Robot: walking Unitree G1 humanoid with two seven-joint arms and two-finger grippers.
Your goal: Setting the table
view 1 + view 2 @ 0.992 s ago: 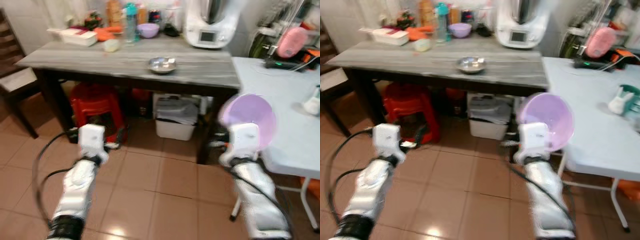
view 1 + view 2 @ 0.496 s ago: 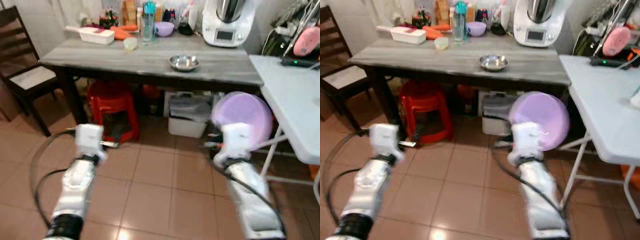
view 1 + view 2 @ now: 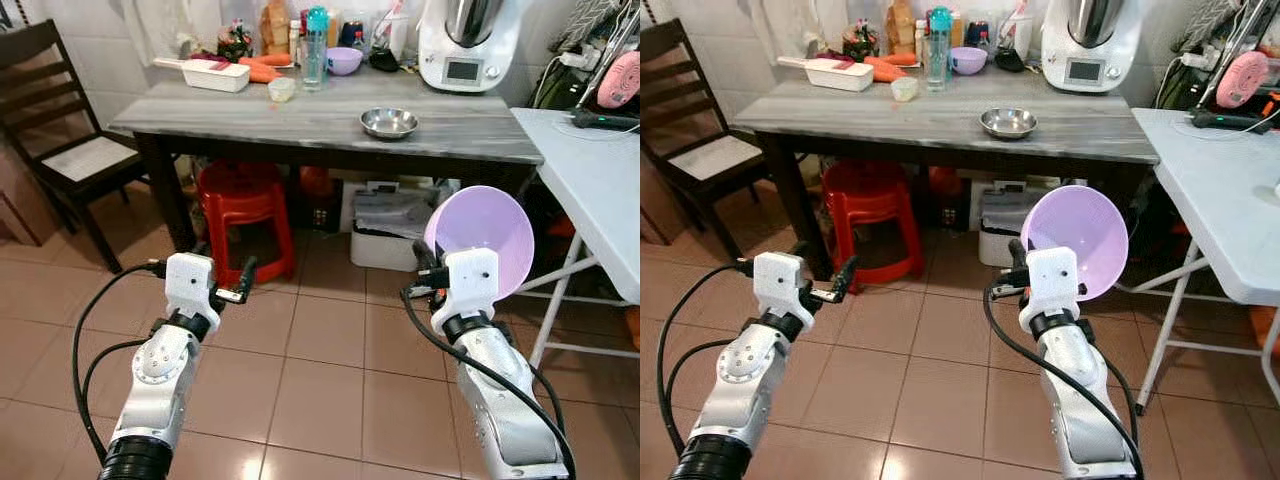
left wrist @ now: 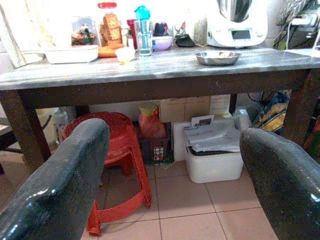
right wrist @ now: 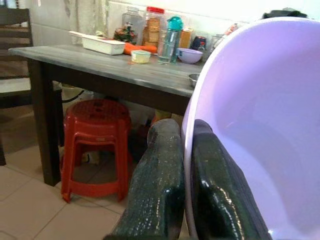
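Bowl [image 3: 480, 237] pinched by right tool [image 5: 187, 165], unfilled.

No legible text, labels or numbers anywhere. White kitchen appliance [image 3: 468, 45] on the counter [image 3: 330, 115] has a small display panel, but no digits resolve. Jars and bottles [image 4: 111, 30] at the back of the counter carry labels, too small and blurred to read. Paper tag [image 4: 202, 121] on the stuff under the counter has print on it, unreadable.
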